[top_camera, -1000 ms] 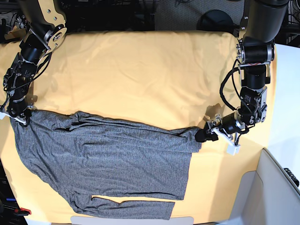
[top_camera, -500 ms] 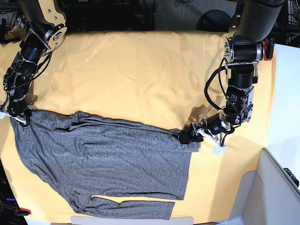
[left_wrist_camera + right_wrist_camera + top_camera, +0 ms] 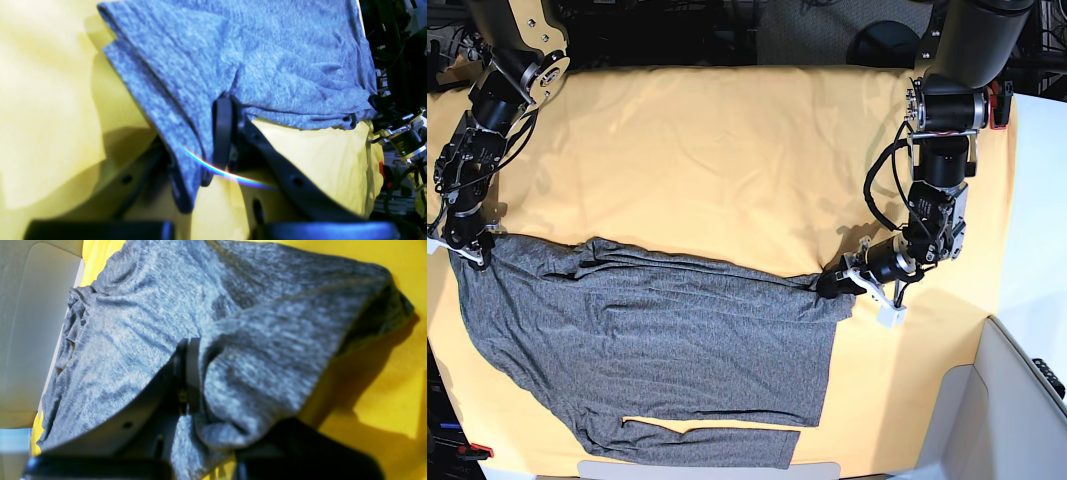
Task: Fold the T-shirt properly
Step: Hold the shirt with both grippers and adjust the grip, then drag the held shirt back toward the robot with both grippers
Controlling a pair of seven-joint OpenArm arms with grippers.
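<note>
The dark grey T-shirt (image 3: pixel 647 340) lies spread over the front half of the yellow-orange table cloth (image 3: pixel 727 160), one long sleeve (image 3: pixel 717 445) stretched along the front edge. My left gripper (image 3: pixel 830 285) is at the shirt's far right corner and shut on the fabric; in the left wrist view the cloth (image 3: pixel 267 50) hangs pinched in the gripper (image 3: pixel 203 146). At the shirt's far left corner my right gripper (image 3: pixel 469 250) is shut on the fabric. In the right wrist view the gripper (image 3: pixel 188 373) pinches a bunched fold of the T-shirt (image 3: pixel 133 323).
A white bin wall (image 3: pixel 1017 400) stands at the front right corner. A white plate (image 3: pixel 707 470) sits at the table's front edge. The back half of the cloth is bare and lightly wrinkled. Dark equipment lines the far edge.
My left gripper slid left onto the shirt's right corner and closed on it. The right arm and the rest of the shirt have not moved.
</note>
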